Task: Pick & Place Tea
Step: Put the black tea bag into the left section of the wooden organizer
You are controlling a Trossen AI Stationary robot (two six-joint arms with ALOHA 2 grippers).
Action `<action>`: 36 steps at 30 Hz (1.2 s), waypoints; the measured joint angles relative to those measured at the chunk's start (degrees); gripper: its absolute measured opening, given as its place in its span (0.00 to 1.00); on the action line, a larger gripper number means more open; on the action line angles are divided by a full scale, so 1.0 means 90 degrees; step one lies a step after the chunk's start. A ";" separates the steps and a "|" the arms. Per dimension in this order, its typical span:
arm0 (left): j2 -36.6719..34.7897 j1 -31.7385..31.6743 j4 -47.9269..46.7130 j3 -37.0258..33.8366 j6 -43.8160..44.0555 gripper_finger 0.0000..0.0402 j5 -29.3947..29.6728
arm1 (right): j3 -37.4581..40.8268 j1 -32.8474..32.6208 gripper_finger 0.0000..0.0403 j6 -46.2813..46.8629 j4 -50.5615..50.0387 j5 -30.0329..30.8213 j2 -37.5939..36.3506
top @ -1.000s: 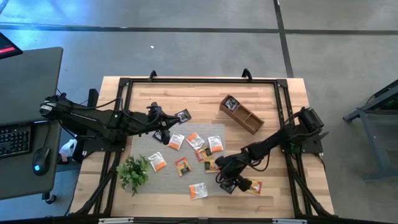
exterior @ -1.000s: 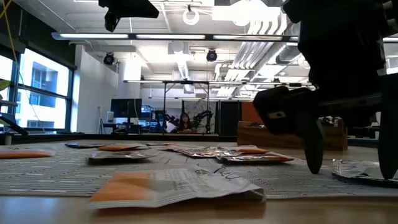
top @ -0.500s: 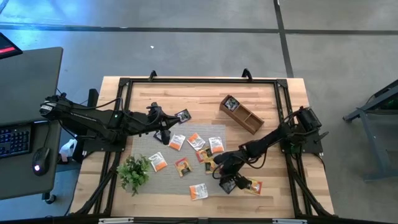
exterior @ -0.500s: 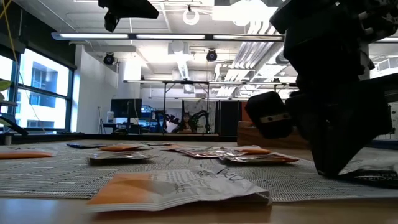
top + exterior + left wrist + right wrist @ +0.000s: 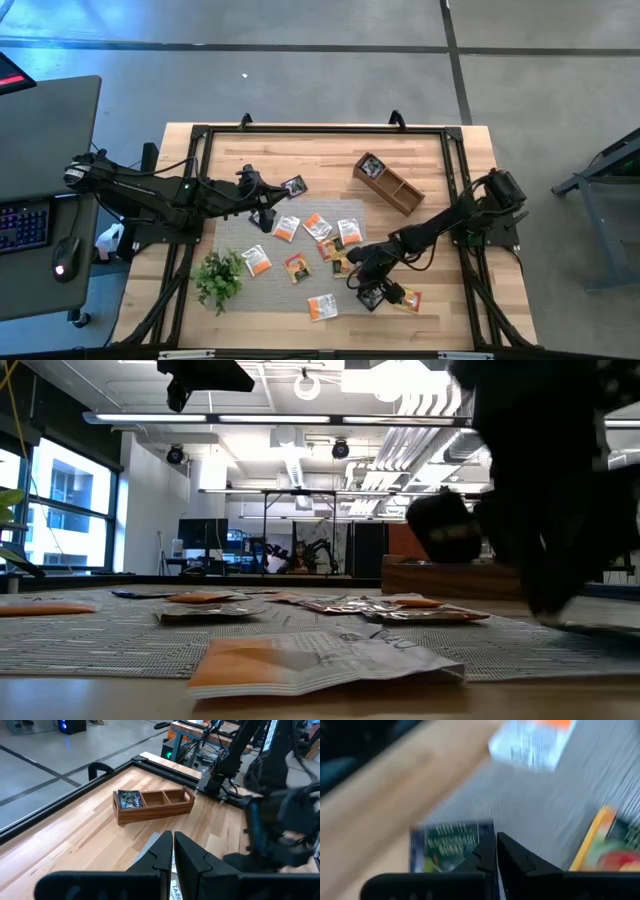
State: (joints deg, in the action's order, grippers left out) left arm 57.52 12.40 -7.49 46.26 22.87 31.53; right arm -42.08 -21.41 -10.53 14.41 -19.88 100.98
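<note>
Sachets [image 5: 317, 227] lie scattered on the mat [image 5: 228, 233], plant [image 5: 217, 277] at its near left, box [image 5: 388, 184] far right holding one sachet [image 5: 129, 799].

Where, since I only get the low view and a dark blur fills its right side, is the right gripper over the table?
Observer: In the high view the right gripper is low at a corner of the grey mat on the right arm's side, beside an orange sachet.
Operator: Does it have anything?
Observer: In the right wrist view its fingers are together at the edge of a black sachet. I cannot tell whether they grip it.
Operator: Is any tea in the box?
Observer: The left wrist view shows one dark sachet in an end compartment of the wooden box. The other two compartments are empty.
</note>
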 joint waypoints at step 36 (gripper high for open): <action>0.0000 0.0000 -0.0014 0.0000 0.0022 0.04 -0.0126 | -0.0032 -0.0381 0.05 0.0271 -0.2547 0.1600 -0.0338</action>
State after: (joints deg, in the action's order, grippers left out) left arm 57.52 12.40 -7.62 46.26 23.07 30.39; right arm -42.37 -24.84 -8.09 -8.51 -5.47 97.93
